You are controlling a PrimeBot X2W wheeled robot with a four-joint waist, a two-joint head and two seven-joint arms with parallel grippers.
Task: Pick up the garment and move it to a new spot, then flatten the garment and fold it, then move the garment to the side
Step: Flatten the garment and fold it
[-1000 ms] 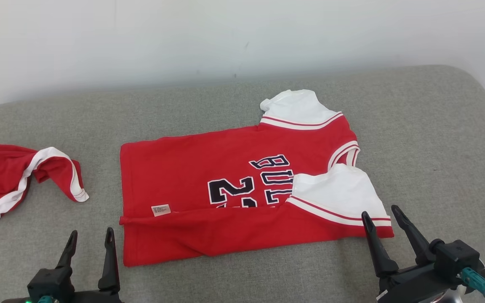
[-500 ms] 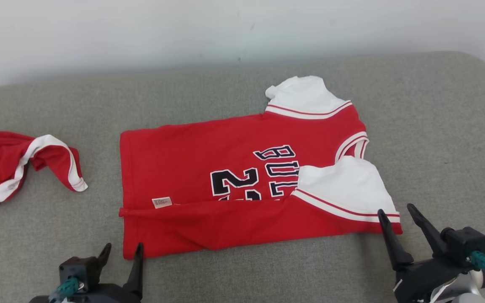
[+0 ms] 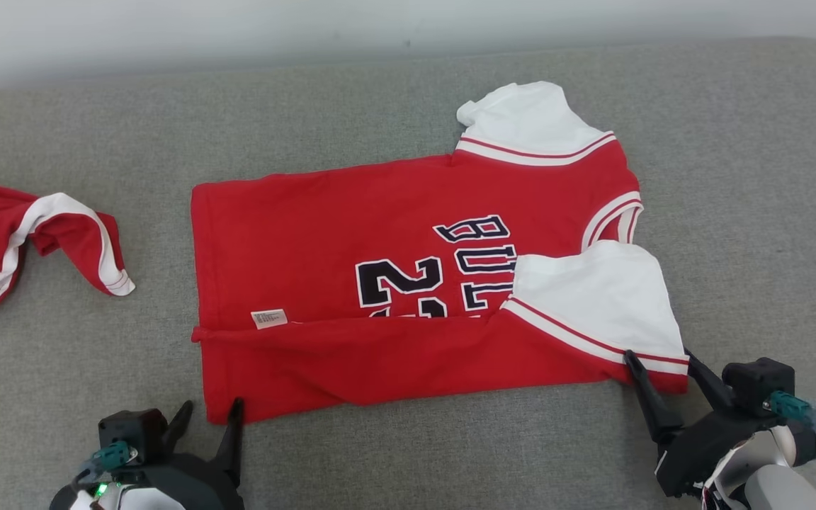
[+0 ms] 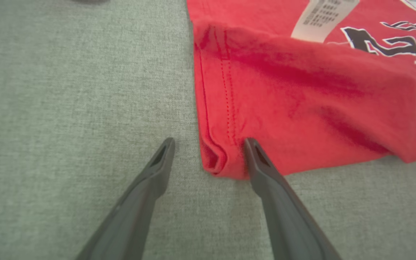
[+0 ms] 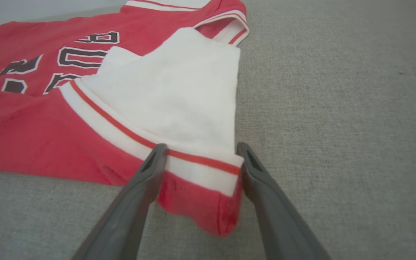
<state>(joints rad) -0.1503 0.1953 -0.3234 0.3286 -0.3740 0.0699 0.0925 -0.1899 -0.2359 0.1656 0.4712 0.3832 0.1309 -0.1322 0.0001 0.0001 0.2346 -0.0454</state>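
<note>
Head view: jersey lies flat mid-cushion, collar toward the robot's right, hem toward its left. Near long side is already folded up over the body, hiding the lower part of the number; a white sleeve is turned in on top. Label sits just above the fold line.

Left gripper is at the near hem corner, fingers spread wide, nothing pinched. Left wrist view: left gripper straddles that corner, one finger on bare cushion just beside the hem, the other over the red cloth.

Right gripper is at the near sleeve corner, also spread wide and empty. Right wrist view: right gripper has the striped cuff band between its fingers; the cloth is not clamped.

Judgement: fold stage, first lengthwise fold looks done. One gripper at each end of the folded edge probably means a paired pinch, so the edge lifts evenly for the next fold.

Second red-and-white cloth lies crumpled well apart at far left, untouched.
</note>
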